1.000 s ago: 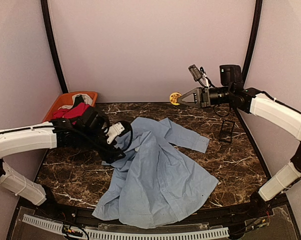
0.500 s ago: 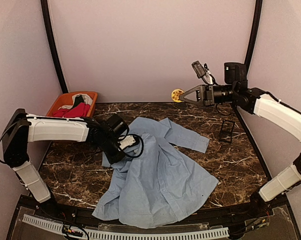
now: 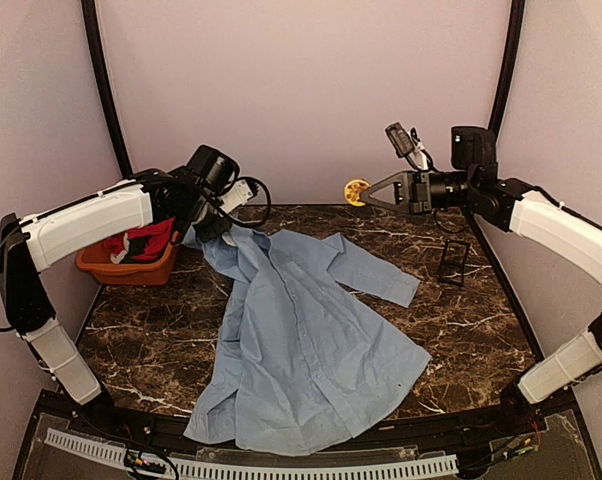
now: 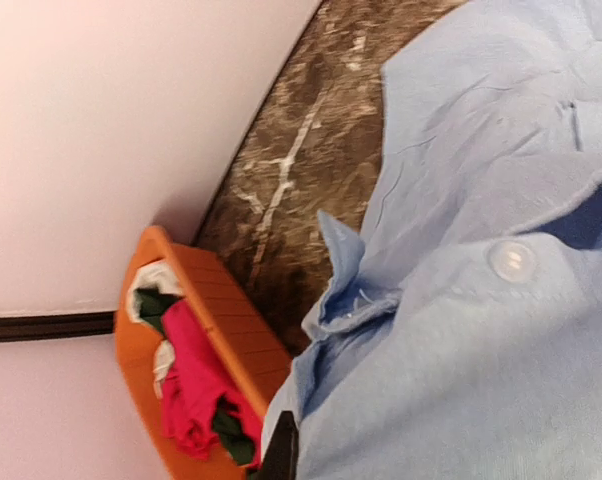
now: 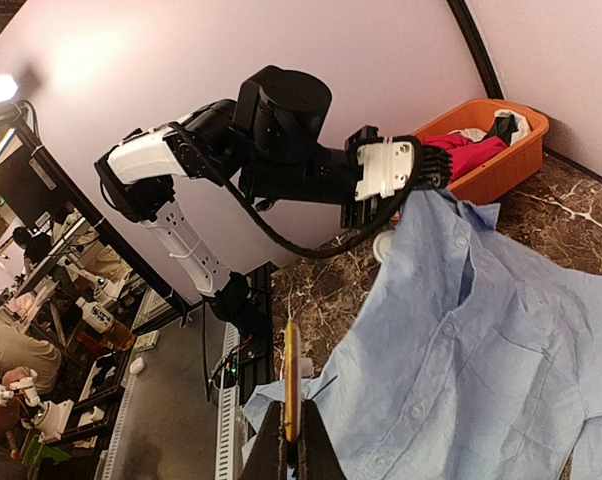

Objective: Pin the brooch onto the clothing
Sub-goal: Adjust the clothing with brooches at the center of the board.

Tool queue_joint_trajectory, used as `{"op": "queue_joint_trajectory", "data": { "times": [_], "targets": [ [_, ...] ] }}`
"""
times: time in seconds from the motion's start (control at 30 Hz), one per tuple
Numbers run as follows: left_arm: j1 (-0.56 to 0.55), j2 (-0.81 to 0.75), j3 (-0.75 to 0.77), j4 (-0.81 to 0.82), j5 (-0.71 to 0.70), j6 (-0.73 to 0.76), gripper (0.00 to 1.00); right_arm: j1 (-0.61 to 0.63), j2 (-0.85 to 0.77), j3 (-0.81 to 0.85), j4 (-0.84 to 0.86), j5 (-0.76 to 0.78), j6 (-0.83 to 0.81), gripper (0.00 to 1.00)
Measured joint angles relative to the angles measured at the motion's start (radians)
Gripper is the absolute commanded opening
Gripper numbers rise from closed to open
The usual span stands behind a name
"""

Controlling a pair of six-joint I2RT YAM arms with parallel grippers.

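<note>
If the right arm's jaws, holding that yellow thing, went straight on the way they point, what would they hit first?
Most likely the shirt's lifted collar, pinched in the left arm's jaws, or that arm's wrist beside it. Depth is unclear, so they might miss.

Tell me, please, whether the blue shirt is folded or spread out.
Spread out: the shirt lies unfolded across the table, one sleeve stretched sideways, its collar end held up by the left gripper.

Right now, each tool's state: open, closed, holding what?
Left tool: closed, holding the blue shirt near its collar.
Right tool: closed, holding the yellow brooch.
</note>
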Motion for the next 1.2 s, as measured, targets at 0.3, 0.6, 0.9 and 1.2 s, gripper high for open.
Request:
{"op": "queue_joint_trajectory", "data": {
  "times": [0.3,0.6,0.9,1.2],
  "targets": [
    [0.048,0.020,-0.037,0.018,-0.225,0.114,0.56,0.000,-0.014,-0.002,0.014,-0.002,0.007,0.00],
    [0.031,-0.219,-0.177,0.089,-0.006,0.032,0.55,0.000,-0.014,-0.006,0.023,-0.020,0.011,0.00],
    [-0.070,-0.404,-0.307,0.080,0.330,-0.079,0.52,0.000,0.081,-0.006,0.038,-0.014,0.033,0.00],
    [-0.105,-0.294,-0.430,-0.013,0.371,-0.114,0.53,0.000,0.103,-0.006,0.051,-0.007,0.056,0.00]
  ]
}}
